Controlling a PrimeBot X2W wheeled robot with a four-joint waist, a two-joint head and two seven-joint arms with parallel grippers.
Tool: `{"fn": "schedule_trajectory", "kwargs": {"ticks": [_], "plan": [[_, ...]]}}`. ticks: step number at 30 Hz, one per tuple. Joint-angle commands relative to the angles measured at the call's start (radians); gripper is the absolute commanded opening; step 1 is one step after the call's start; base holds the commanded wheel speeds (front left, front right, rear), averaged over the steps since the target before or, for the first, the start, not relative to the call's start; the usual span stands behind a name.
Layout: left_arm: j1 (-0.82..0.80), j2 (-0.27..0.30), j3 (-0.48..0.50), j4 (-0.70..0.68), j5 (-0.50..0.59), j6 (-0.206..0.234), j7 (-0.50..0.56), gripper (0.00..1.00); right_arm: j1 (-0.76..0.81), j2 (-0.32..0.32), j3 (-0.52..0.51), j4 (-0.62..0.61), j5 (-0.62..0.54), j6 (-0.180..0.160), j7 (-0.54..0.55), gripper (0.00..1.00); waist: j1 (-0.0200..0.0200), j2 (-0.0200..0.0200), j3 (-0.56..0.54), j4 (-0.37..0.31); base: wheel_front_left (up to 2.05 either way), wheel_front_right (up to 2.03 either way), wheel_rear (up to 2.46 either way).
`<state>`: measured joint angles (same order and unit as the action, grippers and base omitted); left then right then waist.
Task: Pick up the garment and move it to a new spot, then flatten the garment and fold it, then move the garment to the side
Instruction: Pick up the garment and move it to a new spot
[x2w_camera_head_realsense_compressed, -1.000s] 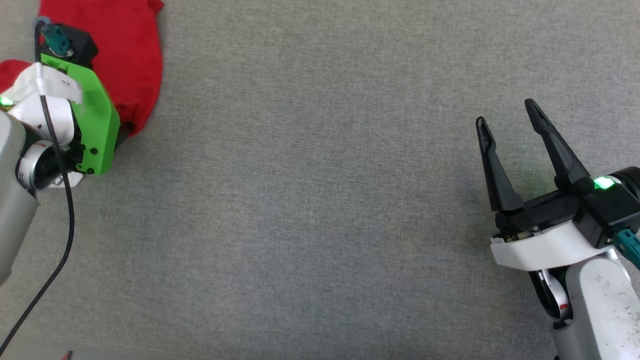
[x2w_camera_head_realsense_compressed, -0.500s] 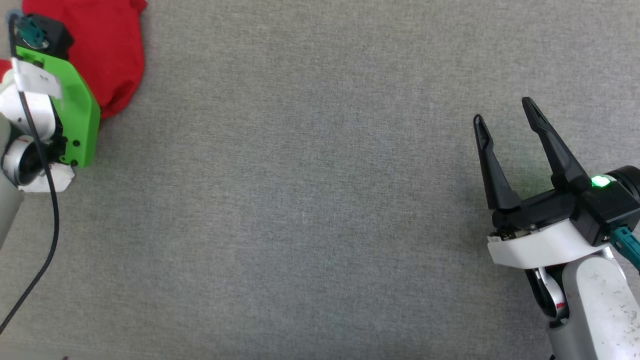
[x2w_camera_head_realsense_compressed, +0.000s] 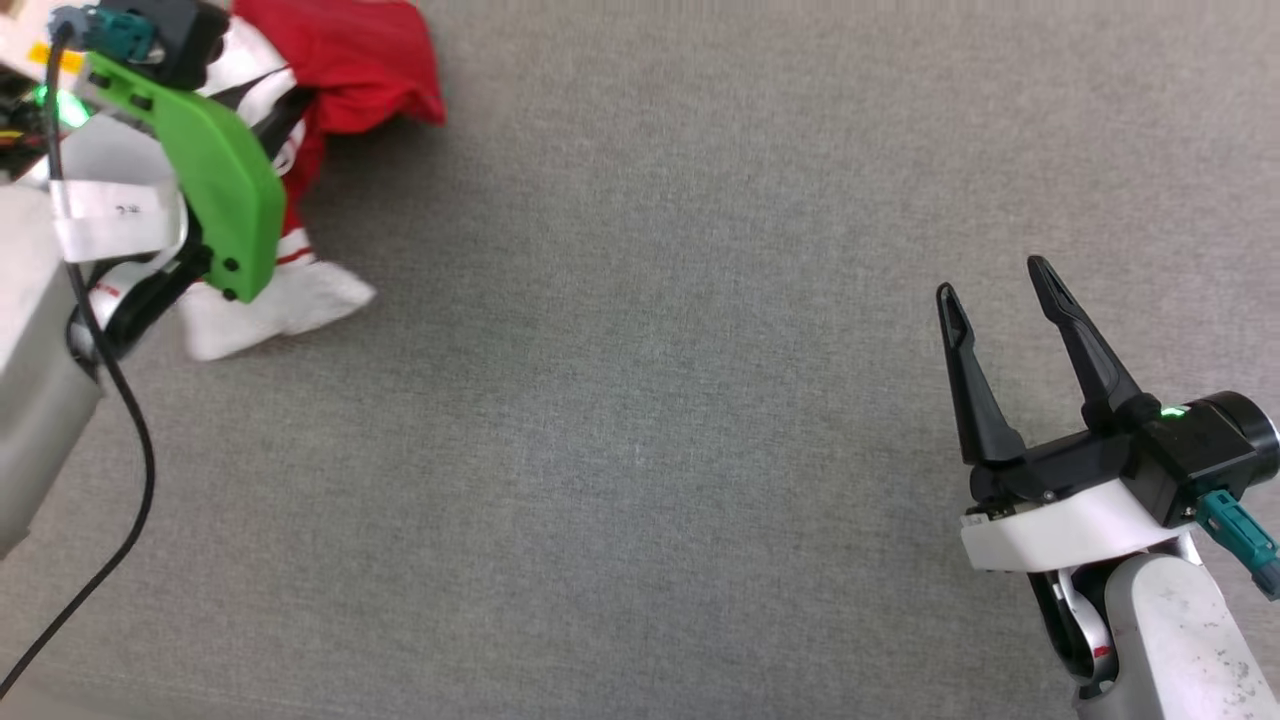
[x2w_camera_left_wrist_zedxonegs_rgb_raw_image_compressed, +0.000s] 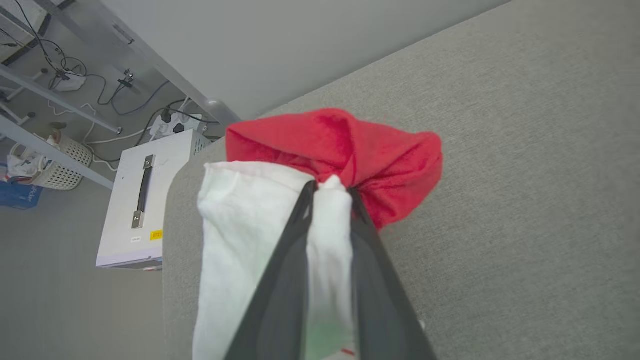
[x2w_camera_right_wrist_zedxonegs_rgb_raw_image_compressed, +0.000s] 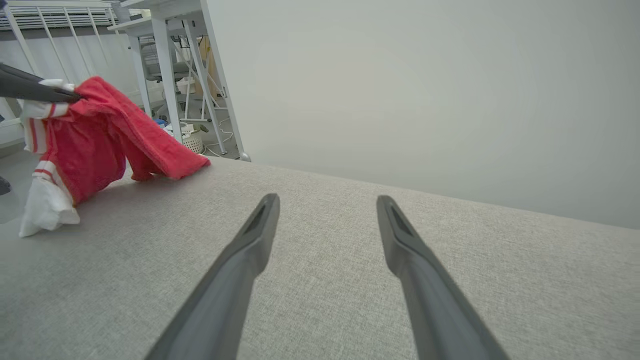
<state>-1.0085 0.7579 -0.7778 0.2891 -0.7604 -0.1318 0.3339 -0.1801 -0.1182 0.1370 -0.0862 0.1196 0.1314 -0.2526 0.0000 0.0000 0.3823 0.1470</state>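
The left gripper (x2w_camera_left_wrist_zedxonegs_rgb_raw_image_compressed: 330, 187) has its two dark fingers pinched on a fold of the red jersey-style T-shirt with white short sleeves (x2w_camera_head_realsense_compressed: 350, 60), biting white sleeve cloth just where it meets the red body. The garment hangs bunched at the far left corner of the grey fabric-covered table (x2w_camera_head_realsense_compressed: 640, 400). One white sleeve (x2w_camera_head_realsense_compressed: 290, 310) and a red flap rest on the table top (the rest is lifted clear of it). The right gripper (x2w_camera_head_realsense_compressed: 990, 280) hovers over the table's near right part, fingers spread and empty, well apart from the shirt. The bite looks small, so the cloth could slip free during the carry. The dragging ends might also catch on the table's cover and twist the bundle, or spill over the table's left edge.
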Motion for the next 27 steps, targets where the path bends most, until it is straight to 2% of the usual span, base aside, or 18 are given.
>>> {"fn": "schedule_trajectory", "kwargs": {"ticks": [1,5,13,20,27], "plan": [[-0.031,-0.011,-0.005,-0.033,0.024,0.008,-0.015,0.00,0.013,0.006,-0.004,0.000,0.012,-0.001,-0.009,1.00,0.0000,0.0000,-0.049,-0.015,0.00,0.00,0.00],[-0.042,-0.065,-0.042,-0.123,0.067,0.016,-0.031,0.00,0.017,0.020,-0.010,-0.002,0.013,-0.001,-0.009,1.00,0.0000,0.0000,-0.073,-0.056,0.00,0.00,0.00],[-0.051,-0.249,-0.151,-0.172,0.120,0.017,-0.067,0.00,0.012,0.043,-0.054,-0.020,0.002,-0.001,-0.009,1.00,0.0000,0.0000,-0.068,-0.173,0.00,0.00,0.00],[-0.043,-0.403,-0.296,-0.037,0.154,0.005,-0.128,0.00,0.013,0.063,-0.134,-0.047,-0.015,-0.001,-0.009,1.00,0.0000,0.0000,-0.025,-0.254,0.00,0.00,0.00],[0.038,-0.515,-0.434,0.136,0.165,0.002,-0.214,0.00,0.015,0.067,-0.160,-0.057,-0.013,-0.001,-0.009,1.00,0.0000,0.0000,0.014,-0.276,0.00,0.00,0.00]]}}
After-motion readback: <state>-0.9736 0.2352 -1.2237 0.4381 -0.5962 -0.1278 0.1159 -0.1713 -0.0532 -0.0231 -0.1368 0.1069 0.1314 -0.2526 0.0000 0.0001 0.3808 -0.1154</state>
